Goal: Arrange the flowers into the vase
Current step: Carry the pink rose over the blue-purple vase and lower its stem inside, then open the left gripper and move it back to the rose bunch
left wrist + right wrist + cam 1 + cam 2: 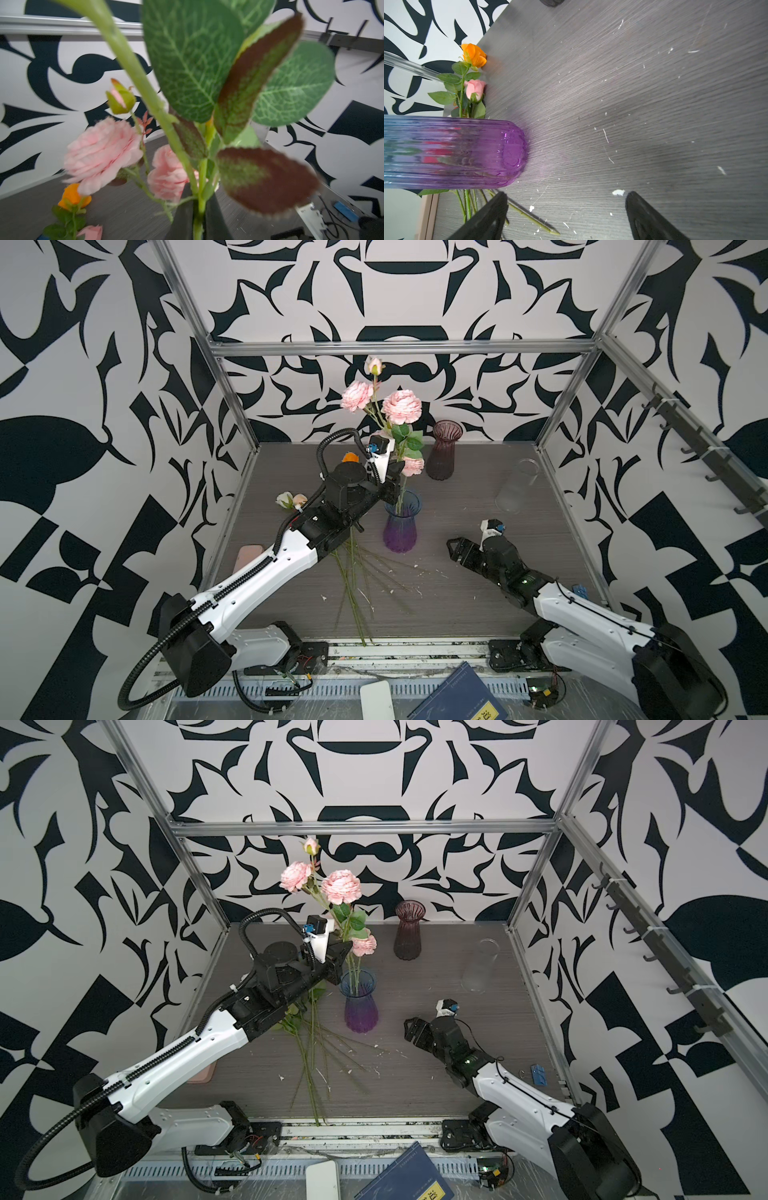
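Observation:
In both top views the pink ruffled spray (401, 406) (340, 886) stands upright, its stem running down into the mouth of the blue-to-purple ribbed vase (401, 526) (359, 1002). My left gripper (397, 477) (343, 955) is just above the vase rim. In the left wrist view it (198, 209) is shut on the spray's green stem (200, 199). Other flowers lie left of the vase: an orange rose (350, 457) (475, 55), pale roses (291, 500), a pink rose (475, 88) and long stems (353, 585). My right gripper (453, 547) (566, 207) sits low, right of the vase (467, 151), open with nothing in it.
A dark purple vase (444, 450) stands at the back and a clear glass vase (517, 485) at the back right. A pink flat object (249, 556) lies at the left edge. A blue clip (581, 592) sits by the right frame. A book (461, 697) and a white block (376, 699) lie in front.

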